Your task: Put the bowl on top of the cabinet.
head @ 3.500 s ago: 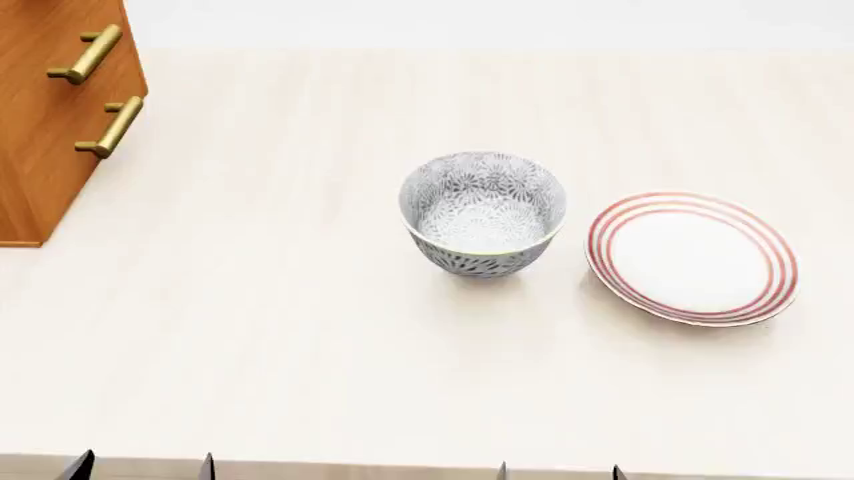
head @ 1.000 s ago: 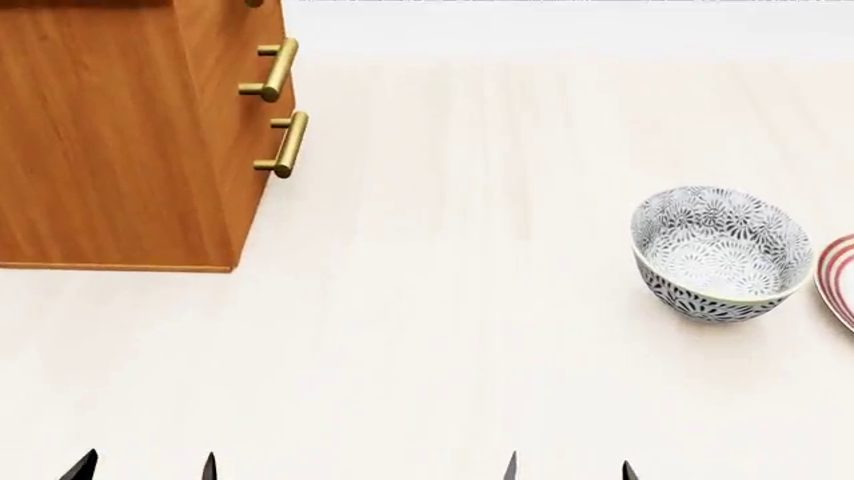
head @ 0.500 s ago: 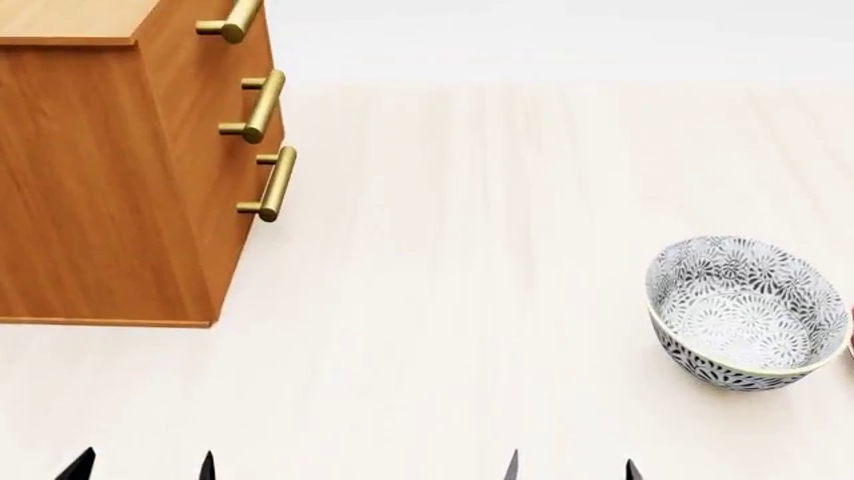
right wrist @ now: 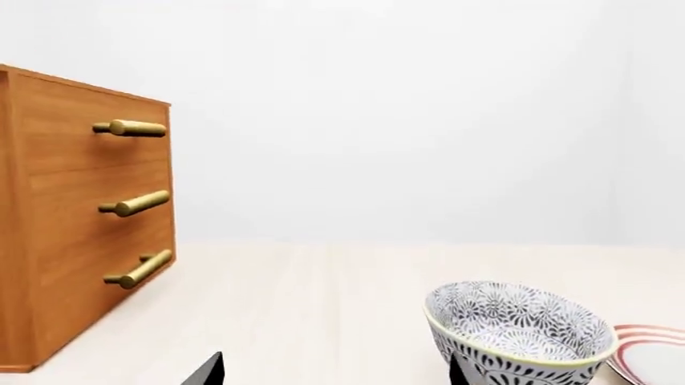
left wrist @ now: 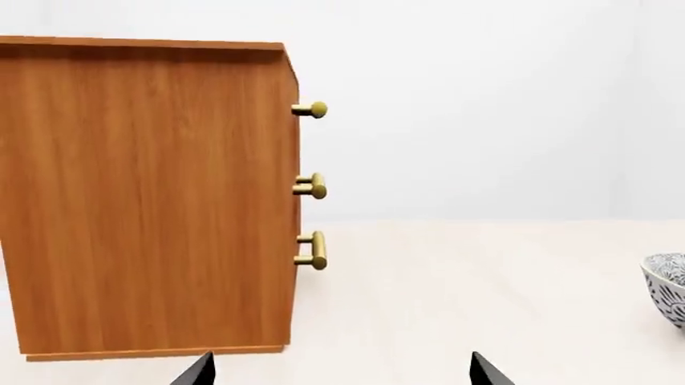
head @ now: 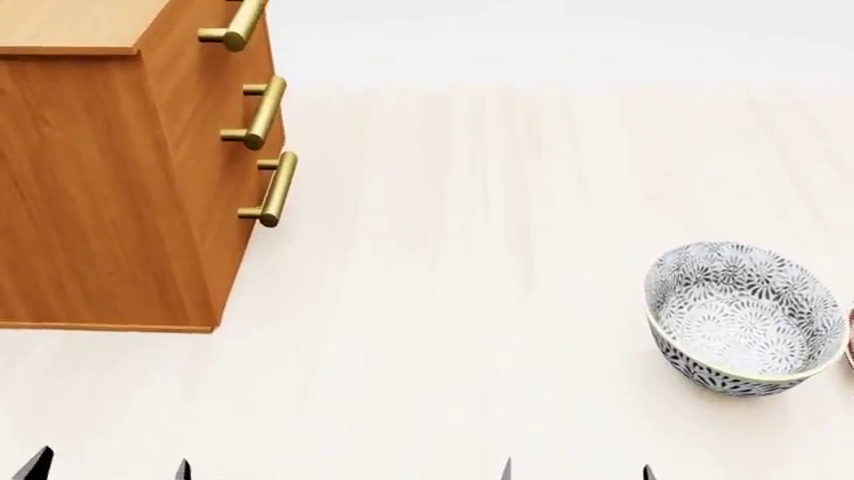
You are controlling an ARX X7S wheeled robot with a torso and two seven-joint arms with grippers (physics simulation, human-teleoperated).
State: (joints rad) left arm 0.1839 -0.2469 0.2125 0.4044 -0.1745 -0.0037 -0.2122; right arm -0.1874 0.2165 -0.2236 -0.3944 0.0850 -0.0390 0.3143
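The bowl, white with a dense dark grey floral pattern, stands upright on the pale tabletop at the right of the head view. It also shows as the bowl in the right wrist view and as a sliver of bowl in the left wrist view. The orange-brown cabinet with brass bar handles stands at the left, seen too as the cabinet and the cabinet. My left gripper and right gripper are open and empty at the near edge. Both right fingertips are short of the bowl.
A flat white plate with red rings lies just right of the bowl, cut off by the head view's edge. The pale tabletop stretches between cabinet and bowl. A plain white wall rises behind.
Since 3.5 s ago the view has swung left: the cabinet has come into view and the bowl has slid right. In the last half second the left fingertips shifted slightly left.
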